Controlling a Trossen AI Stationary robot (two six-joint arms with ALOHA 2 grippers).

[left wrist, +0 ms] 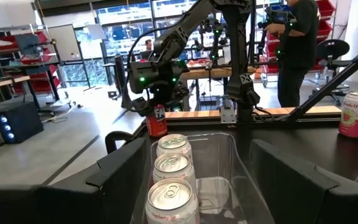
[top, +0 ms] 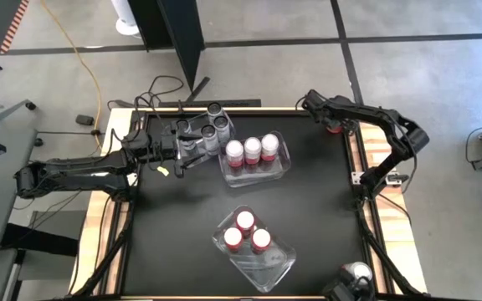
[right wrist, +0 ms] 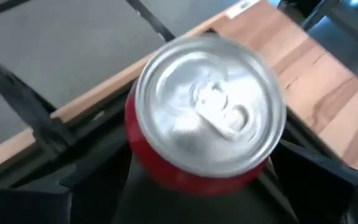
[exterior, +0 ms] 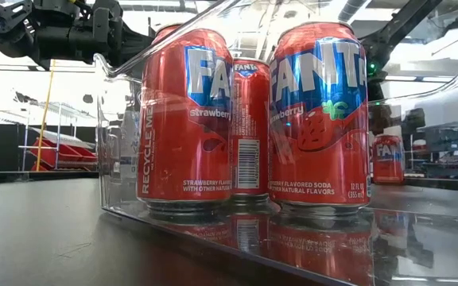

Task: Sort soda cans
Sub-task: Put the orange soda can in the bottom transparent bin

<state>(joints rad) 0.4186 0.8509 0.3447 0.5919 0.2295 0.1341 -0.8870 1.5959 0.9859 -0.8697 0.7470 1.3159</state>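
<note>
Right tool poised at the far right corner of the bench, directly above a red can; in the right wrist view its two dark fingers stand wide on either side of the can's silver top, not closed on it. Left tool at the far left of the bench, fingers parted and holding nothing, facing along the far clear bin, in which three red-and-white cans stand upright in a row. Just behind this tool, a cluster of dark grey cans stands in another clear bin. The near clear bin holds three more red cans, close together; a further can stands alone at the near right corner.

Handling, as judged: each can is a rigid, smooth cylinder of thin metal; whether full or empty cannot be told, so weight is uncertain. The painted wall is likely slippery, and will dent under hard pressure. The soundest hold is across the body just below the upper rim, fingers on opposite sides, with the can kept upright. The corner can stands apart from the others, leaving room for both fingers.
</note>
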